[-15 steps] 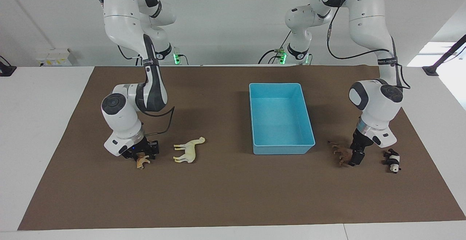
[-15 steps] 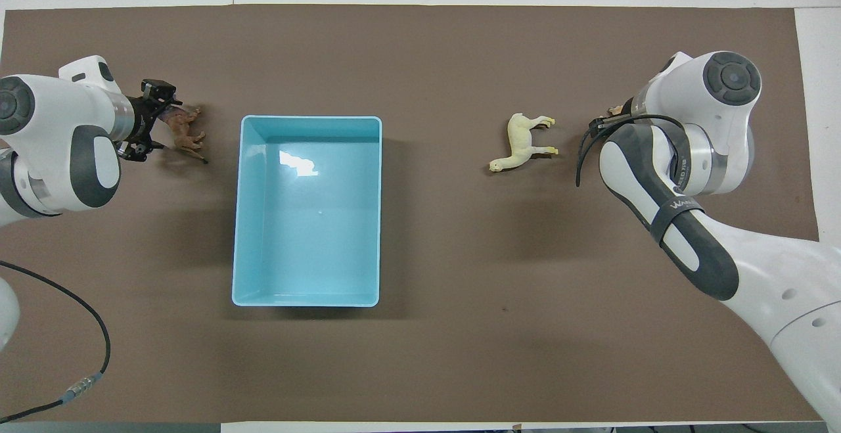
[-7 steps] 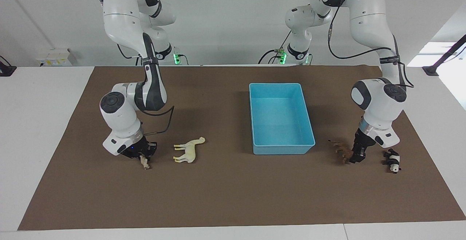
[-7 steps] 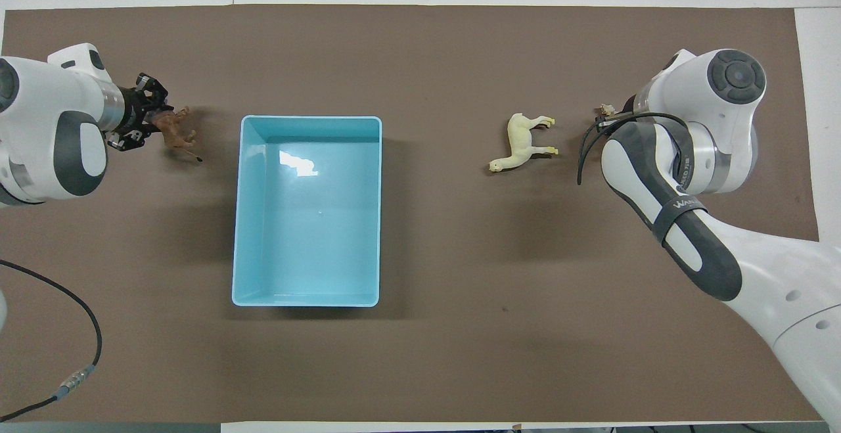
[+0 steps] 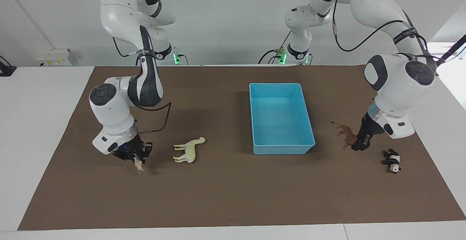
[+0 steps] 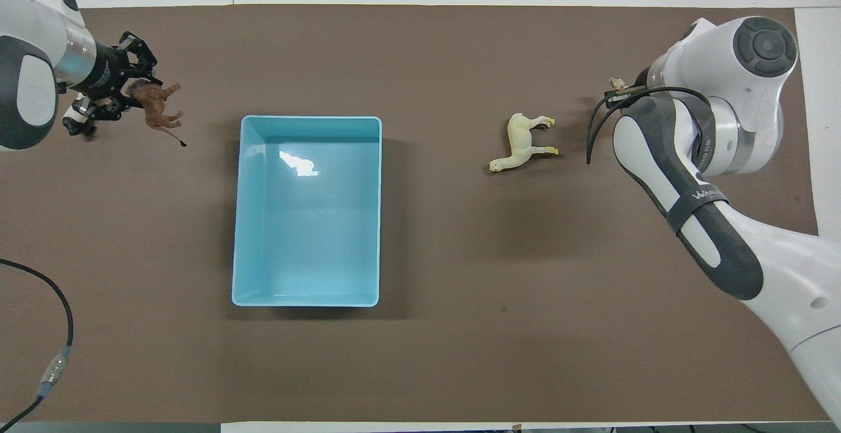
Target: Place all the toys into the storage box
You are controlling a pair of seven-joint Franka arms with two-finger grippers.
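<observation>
My left gripper [image 5: 355, 143] is shut on the dark brown lion-like toy [image 5: 345, 133] and holds it up off the mat, beside the light blue storage box [image 5: 284, 148] toward the left arm's end. In the overhead view that toy [image 6: 158, 104] hangs from the left gripper [image 6: 131, 88]. The black-and-white panda [image 5: 392, 161] lies on the mat just under that hand. My right gripper [image 5: 135, 157] is shut on the small orange spotted cat [image 5: 138, 165], raised a little above the mat. The cream long-necked animal [image 5: 188, 149] lies on its side between the cat and the box [image 6: 307, 236].
A brown mat [image 5: 233, 196] covers the table, with white table edge around it. The right arm's elbow [image 6: 696, 190] stretches over the mat at its end. A black cable [image 6: 39, 301] loops over the mat near the left arm's base.
The left gripper has closed on the brown toy and lifted it off the mat. The right gripper has risen slightly with the spotted cat. Cream animal, panda and box have not moved.
</observation>
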